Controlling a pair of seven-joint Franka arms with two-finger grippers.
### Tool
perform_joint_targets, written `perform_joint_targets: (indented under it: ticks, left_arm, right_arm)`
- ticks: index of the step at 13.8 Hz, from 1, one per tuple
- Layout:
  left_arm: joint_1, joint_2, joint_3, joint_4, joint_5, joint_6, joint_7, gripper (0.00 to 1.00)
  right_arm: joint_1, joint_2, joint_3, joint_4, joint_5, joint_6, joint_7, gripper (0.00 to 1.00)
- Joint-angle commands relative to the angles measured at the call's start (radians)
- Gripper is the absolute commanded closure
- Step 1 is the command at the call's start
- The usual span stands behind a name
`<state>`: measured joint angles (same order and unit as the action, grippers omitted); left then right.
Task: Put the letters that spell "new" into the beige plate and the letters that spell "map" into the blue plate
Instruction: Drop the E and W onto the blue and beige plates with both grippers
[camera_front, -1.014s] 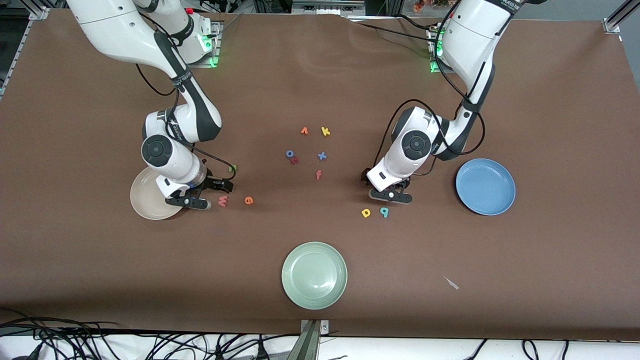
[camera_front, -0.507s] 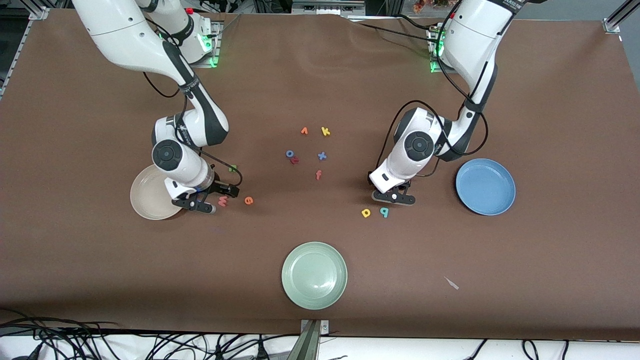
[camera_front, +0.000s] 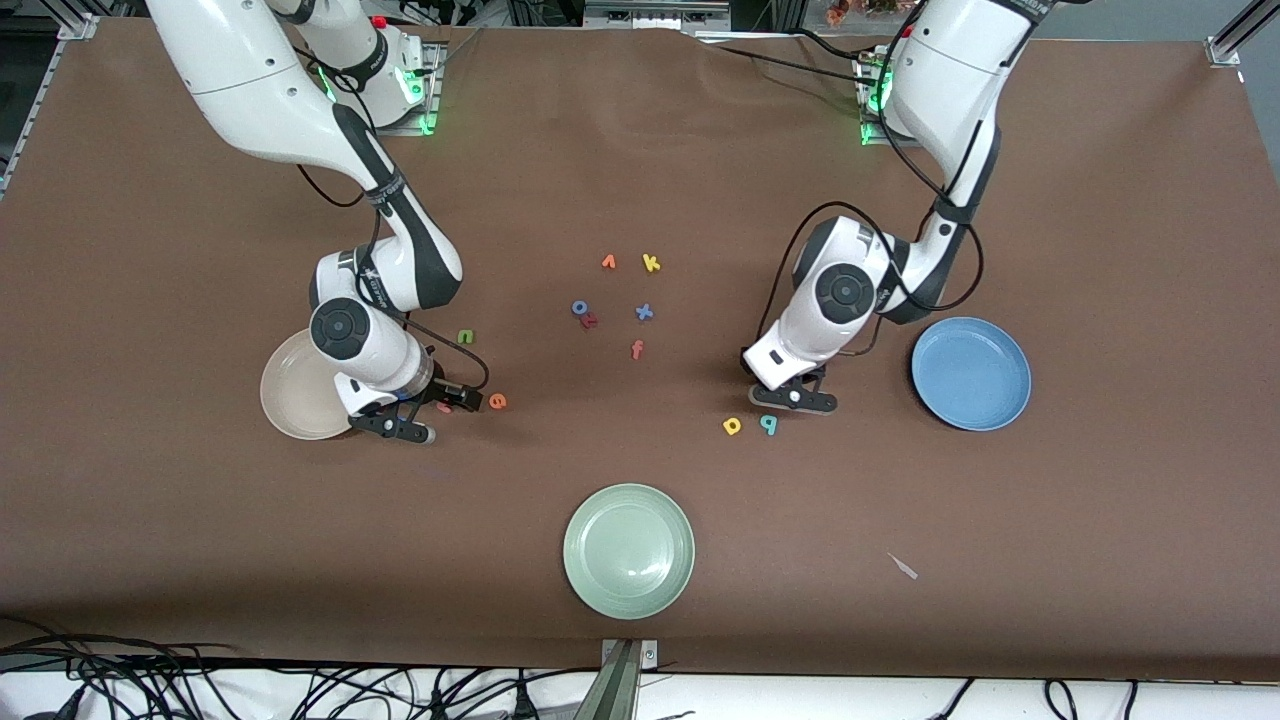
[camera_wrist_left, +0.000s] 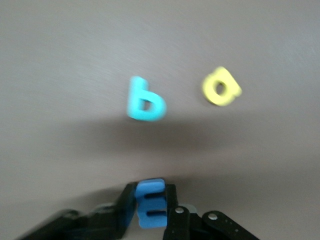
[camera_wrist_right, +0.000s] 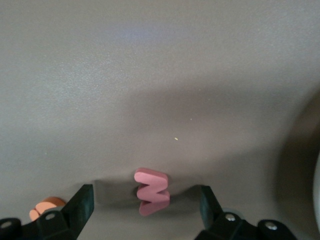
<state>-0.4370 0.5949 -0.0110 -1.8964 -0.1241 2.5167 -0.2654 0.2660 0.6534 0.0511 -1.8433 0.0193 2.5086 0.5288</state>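
Observation:
My left gripper is shut on the blue m; in the front view it hangs low over the table between the loose letters and the blue plate. The teal p and the yellow a lie just nearer the camera. My right gripper stands open beside the beige plate, one finger on each side of the pink w, not touching it. Close to it lies the orange e, with the green n farther back.
A pale green plate sits near the table's front edge. In the middle lie an orange letter, yellow k, blue o, blue x and red f. A small scrap lies toward the left arm's end.
My left gripper has shut on the blue m. My right gripper has moved from the beige plate's edge to straddle the pink w.

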Motion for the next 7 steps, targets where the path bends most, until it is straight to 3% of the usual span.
perform_joint_targets:
  ticks: [1,3,7]
  left_arm:
    - [0.098,-0.124,0.002,-0.044,0.017,-0.075,0.078,0.96]
    - [0.176,-0.173,0.000,-0.100,0.017,-0.075,0.187,0.96]
    - [0.341,-0.254,0.012,-0.214,0.017,-0.076,0.450,0.97]
  right_arm:
    - [0.005,0.014,-0.004,0.022,0.011,-0.002,0.005,0.24]
    - [0.005,0.014,-0.004,0.022,0.013,-0.002,0.005,0.43]
    - [0.005,0.014,-0.004,0.021,0.013,-0.008,0.007,0.68]
